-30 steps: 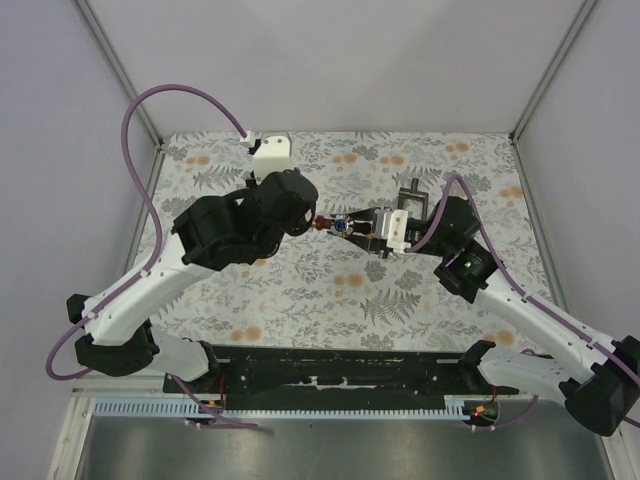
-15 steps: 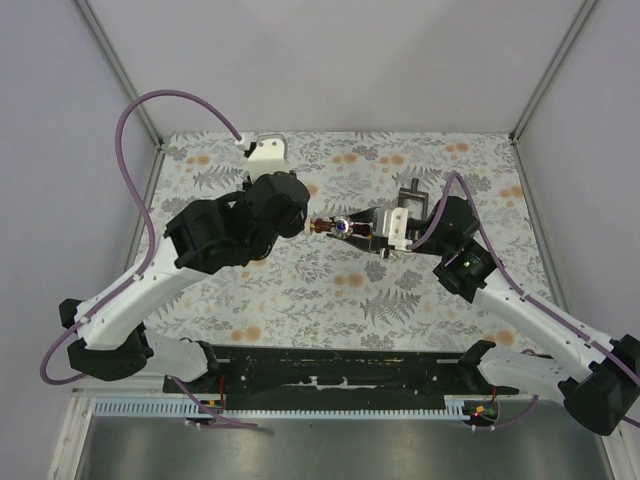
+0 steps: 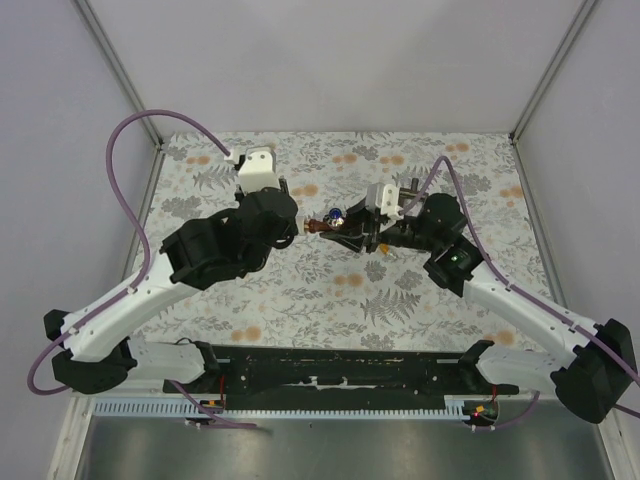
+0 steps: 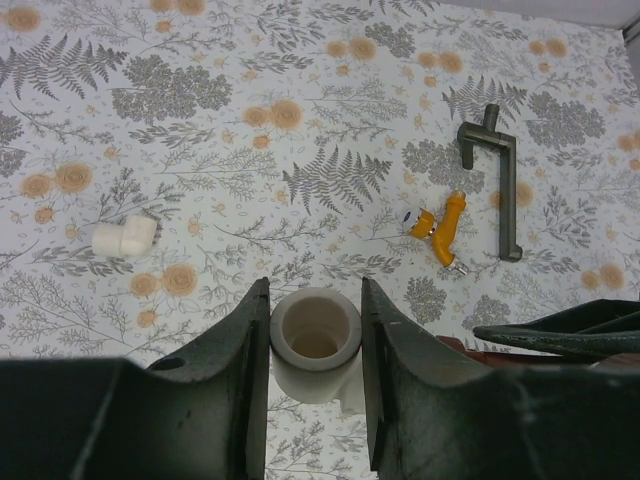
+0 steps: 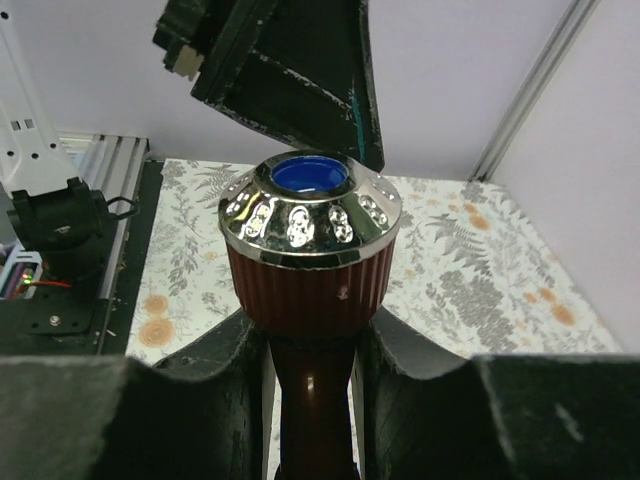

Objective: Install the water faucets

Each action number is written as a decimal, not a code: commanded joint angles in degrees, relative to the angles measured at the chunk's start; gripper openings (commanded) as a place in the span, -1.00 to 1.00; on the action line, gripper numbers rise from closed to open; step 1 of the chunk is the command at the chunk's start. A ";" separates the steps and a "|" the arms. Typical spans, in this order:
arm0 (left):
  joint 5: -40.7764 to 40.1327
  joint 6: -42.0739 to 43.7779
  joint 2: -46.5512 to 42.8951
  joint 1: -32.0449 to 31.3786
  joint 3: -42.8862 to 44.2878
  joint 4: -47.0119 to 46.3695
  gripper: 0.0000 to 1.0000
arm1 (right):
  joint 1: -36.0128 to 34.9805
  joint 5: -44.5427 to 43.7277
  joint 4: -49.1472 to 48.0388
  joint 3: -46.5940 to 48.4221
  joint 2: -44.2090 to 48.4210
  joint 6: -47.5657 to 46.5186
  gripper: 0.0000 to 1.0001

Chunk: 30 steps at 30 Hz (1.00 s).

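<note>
Right gripper [image 5: 308,352] clamped on reddish-brown faucet [image 5: 308,400] below its knob [image 5: 310,262], lower centre. Left gripper [image 4: 315,300] clamped on white elbow fitting [image 4: 315,345]. Faucet likely light, rigid; chrome cap slippery, so grip the body.

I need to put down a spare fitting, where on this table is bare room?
Free: the cloth strip just beyond the black rail; also the far-right corner. Crowded: mid-table, where left gripper and right gripper meet, holding white elbow fitting and reddish-brown faucet.
</note>
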State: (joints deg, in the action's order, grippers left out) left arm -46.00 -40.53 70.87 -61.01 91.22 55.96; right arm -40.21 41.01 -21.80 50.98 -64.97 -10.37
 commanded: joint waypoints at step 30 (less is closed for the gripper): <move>5.04 25.49 -17.52 -3.85 -37.86 -60.61 -0.96 | -1.01 -17.37 -20.20 -7.03 -10.09 69.94 -1.00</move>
State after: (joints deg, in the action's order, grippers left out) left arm -51.22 -18.22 54.41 -61.14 55.79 10.41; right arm -40.03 27.03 -35.42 44.03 -72.99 50.04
